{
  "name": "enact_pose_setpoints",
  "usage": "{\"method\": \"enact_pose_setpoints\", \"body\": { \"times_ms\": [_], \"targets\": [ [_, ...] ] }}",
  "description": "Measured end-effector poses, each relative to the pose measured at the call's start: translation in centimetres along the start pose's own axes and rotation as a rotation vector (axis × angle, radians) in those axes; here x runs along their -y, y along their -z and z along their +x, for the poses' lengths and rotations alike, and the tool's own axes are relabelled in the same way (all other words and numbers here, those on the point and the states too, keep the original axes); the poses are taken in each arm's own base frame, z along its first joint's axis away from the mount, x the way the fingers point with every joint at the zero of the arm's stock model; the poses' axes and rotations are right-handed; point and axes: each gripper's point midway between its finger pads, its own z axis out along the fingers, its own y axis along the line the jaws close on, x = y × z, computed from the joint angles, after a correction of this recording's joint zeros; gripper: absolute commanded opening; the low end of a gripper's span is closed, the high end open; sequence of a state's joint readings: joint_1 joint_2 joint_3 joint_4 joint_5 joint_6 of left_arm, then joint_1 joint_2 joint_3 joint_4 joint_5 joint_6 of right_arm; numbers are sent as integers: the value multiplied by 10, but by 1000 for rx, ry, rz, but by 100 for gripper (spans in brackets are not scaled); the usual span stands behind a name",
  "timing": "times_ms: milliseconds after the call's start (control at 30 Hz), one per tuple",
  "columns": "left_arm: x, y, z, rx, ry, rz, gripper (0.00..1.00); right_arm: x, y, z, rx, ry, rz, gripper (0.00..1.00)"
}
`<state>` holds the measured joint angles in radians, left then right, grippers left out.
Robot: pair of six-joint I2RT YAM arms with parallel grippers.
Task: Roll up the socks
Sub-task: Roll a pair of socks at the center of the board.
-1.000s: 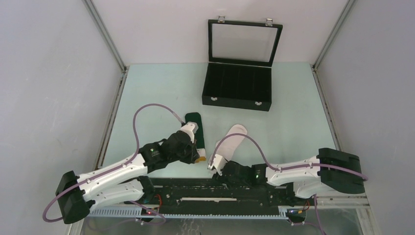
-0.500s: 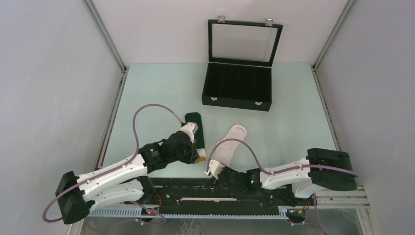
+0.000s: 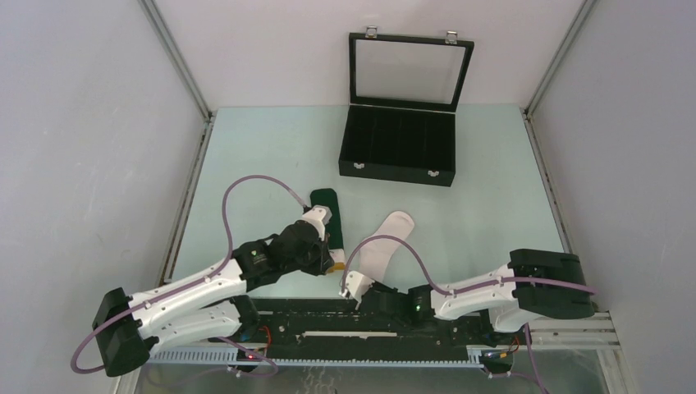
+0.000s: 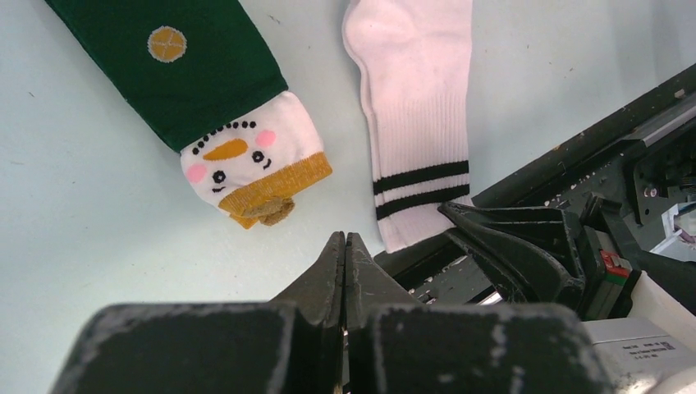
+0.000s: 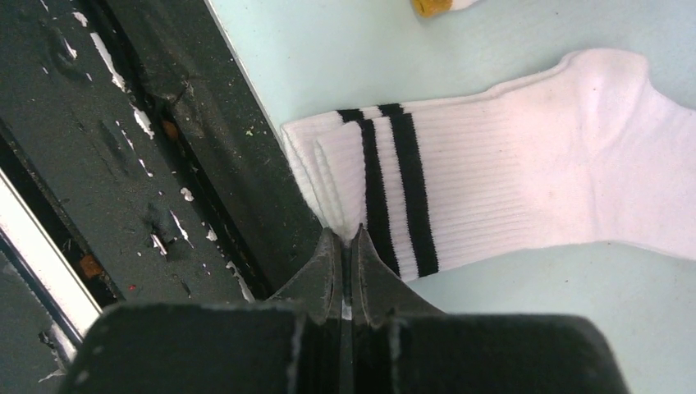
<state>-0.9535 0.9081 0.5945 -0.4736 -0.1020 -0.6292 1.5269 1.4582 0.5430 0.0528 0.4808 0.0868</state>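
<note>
Closure of the right gripper (image 5: 345, 238) was the change over the last second: its fingers had stood apart and were now pressed together on the striped cuff edge of the white sock (image 5: 509, 180), apparently pinching a thin fold of it. That arm had also drawn back toward the near edge of the table (image 3: 476, 213), and the cuff now lay against the black rail (image 5: 123, 148) there. The sock's toe pointed toward the far edge, and its body was slightly bent.

The left gripper (image 4: 345, 242) was unchanged, fingers together and holding nothing, poised just short of the orange end of the green sock (image 4: 189, 74). That sock lay flat left of the white one, near the table's middle, and the two did not touch.

In my judgement, the grip marked the start of handling the white sock. No roll was yet formed in either sock. So thin a pinch could slip.
</note>
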Motion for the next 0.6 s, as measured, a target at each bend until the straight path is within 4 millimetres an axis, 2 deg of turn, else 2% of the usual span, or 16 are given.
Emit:
{"method": "enact_pose_setpoints", "body": {
  "times_ms": [233,600],
  "targets": [
    [1,0,0,0,0,4,0,2,3,-1,-20,-57,-69,0],
    [9,-9,7,-49,-7,40,0,33,4,-10,-62,-445,-261,0]
  ]
}}
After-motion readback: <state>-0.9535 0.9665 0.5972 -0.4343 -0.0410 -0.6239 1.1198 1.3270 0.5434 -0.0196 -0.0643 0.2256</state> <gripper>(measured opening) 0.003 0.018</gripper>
